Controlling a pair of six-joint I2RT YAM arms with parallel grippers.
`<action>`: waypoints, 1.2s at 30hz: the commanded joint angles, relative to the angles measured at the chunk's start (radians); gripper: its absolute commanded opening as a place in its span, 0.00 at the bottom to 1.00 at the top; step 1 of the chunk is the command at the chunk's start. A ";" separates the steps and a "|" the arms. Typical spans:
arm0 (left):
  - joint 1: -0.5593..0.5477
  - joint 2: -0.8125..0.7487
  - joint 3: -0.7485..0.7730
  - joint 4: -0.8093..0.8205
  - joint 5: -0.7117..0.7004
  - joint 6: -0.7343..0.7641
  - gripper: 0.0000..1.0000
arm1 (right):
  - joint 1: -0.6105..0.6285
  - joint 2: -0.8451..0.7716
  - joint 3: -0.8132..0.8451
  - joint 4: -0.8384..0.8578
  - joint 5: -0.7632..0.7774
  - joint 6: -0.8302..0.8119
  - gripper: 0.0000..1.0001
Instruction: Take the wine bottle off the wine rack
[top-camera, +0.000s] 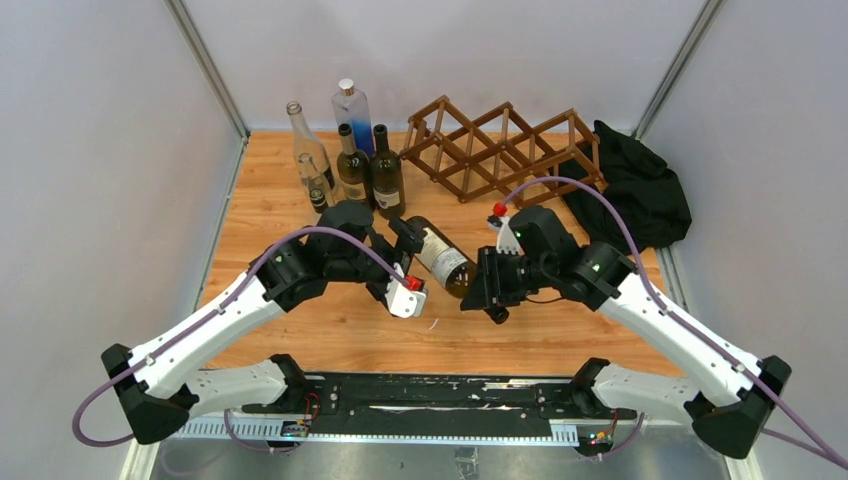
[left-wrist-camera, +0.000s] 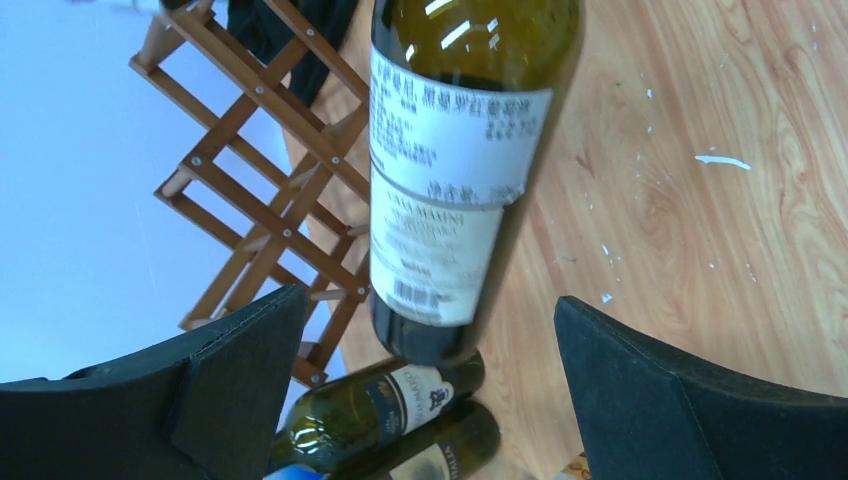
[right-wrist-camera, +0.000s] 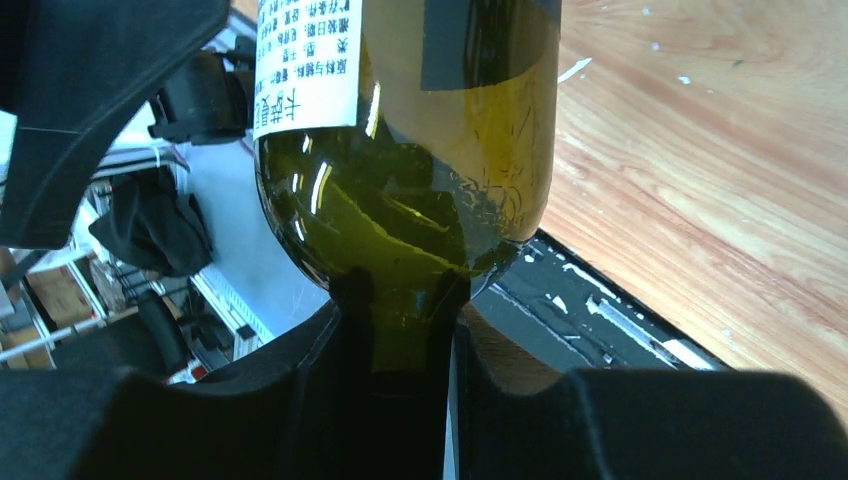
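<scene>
A dark green wine bottle (top-camera: 440, 255) with a white label hangs slanted above the wooden table, clear of the rack. My right gripper (top-camera: 482, 287) is shut on its neck; in the right wrist view the neck sits pinched between the fingers (right-wrist-camera: 400, 330) below the bottle's shoulder (right-wrist-camera: 400, 200). My left gripper (top-camera: 405, 250) is open at the bottle's base; in the left wrist view its wide-apart fingers (left-wrist-camera: 430, 310) do not touch the bottle (left-wrist-camera: 450, 150). The brown lattice wine rack (top-camera: 500, 150) stands behind with no bottle in it, also seen in the left wrist view (left-wrist-camera: 270, 190).
Several bottles (top-camera: 350, 160) stand at the back left beside the rack; two of them show in the left wrist view (left-wrist-camera: 380, 410). A black cloth heap (top-camera: 635, 185) lies at the back right. White walls enclose the table on three sides.
</scene>
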 joint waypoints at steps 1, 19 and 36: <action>-0.043 0.015 -0.024 0.043 -0.058 0.032 1.00 | 0.070 0.056 0.139 0.016 -0.022 -0.055 0.00; -0.070 0.044 -0.058 0.057 -0.129 0.012 0.82 | 0.192 0.218 0.376 -0.036 -0.046 -0.120 0.03; 0.058 0.027 0.007 0.320 -0.018 -0.628 0.00 | 0.161 -0.156 0.255 0.032 0.395 -0.070 0.95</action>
